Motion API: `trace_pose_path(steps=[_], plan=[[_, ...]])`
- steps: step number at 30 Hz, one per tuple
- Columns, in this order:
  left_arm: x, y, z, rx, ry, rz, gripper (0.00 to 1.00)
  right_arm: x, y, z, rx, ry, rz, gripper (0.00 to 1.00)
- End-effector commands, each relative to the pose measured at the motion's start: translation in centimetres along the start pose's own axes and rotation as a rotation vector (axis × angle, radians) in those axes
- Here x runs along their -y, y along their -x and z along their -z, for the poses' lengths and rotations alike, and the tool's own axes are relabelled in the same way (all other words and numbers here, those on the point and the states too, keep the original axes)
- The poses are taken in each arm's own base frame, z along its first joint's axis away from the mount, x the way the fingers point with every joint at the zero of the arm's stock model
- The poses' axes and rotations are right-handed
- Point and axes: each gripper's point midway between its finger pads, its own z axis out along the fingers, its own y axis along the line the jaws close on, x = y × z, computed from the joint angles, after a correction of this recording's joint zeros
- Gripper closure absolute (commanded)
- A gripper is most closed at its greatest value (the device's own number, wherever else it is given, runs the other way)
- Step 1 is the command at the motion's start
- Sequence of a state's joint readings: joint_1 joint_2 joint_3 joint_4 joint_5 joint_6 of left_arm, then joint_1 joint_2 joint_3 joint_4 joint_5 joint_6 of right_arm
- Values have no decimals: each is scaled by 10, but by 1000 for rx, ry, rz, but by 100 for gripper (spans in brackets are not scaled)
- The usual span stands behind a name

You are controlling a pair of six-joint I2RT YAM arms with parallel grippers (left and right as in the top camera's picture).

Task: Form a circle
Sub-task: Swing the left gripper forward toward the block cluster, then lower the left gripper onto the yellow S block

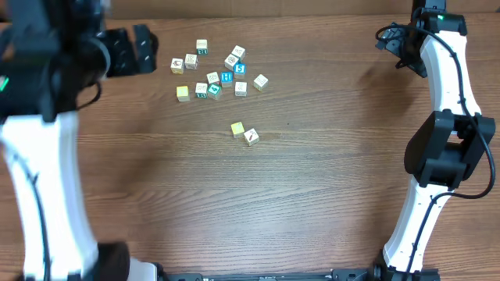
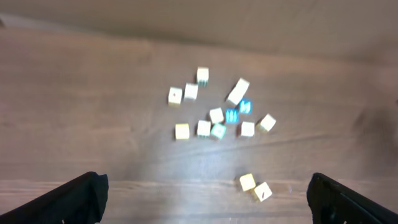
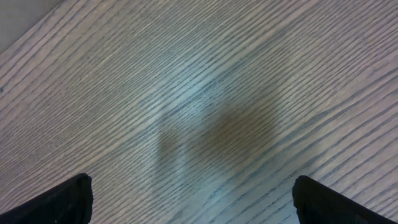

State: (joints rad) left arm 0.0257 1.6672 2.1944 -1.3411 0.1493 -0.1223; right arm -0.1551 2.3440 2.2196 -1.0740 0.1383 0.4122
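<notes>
Left end effector [image 2: 208,190] and right end effector [image 3: 193,193] were found spread, empty. Cube pair [image 1: 237,129] near larger bunch [image 1: 212,78] could be scattered by wide fingers.

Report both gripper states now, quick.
Left gripper: open, holding nothing.
Right gripper: open, holding nothing.
</notes>
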Motion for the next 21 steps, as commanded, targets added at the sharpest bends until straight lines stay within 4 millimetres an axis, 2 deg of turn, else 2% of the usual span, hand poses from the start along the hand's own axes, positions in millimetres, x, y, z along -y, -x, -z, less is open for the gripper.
trace_pose_path(steps=[1, 4, 5, 7, 8, 9, 12, 17, 21], plan=[[2, -5, -36, -80, -24, -13, 1, -3, 10, 15, 38, 13, -2, 0], [-2, -14, -75, -164, -34, 8, 0, -3, 10, 15, 38, 13, -2, 0], [-1, -19, -89, -199, -47, 23, 4, -3, 10, 15, 38, 13, -2, 0], [-2, -30, -113, -266, -57, 66, 48, -3, 10, 15, 38, 13, -2, 0], [-5, -36, -123, -299, -49, 96, 62, -3, 10, 15, 38, 13, -2, 0], [-7, -44, -136, -337, -39, 128, 67, -3, 10, 15, 38, 13, -2, 0], [-14, -65, -166, -434, -11, 197, 67, -3, 10, 15, 38, 13, -2, 0], [-22, -90, -207, -528, 17, 209, 47, -3, 10, 15, 38, 13, -2, 0], [-31, -101, -236, -551, 64, 192, 46, -3, 10, 15, 38, 13, -2, 0]])
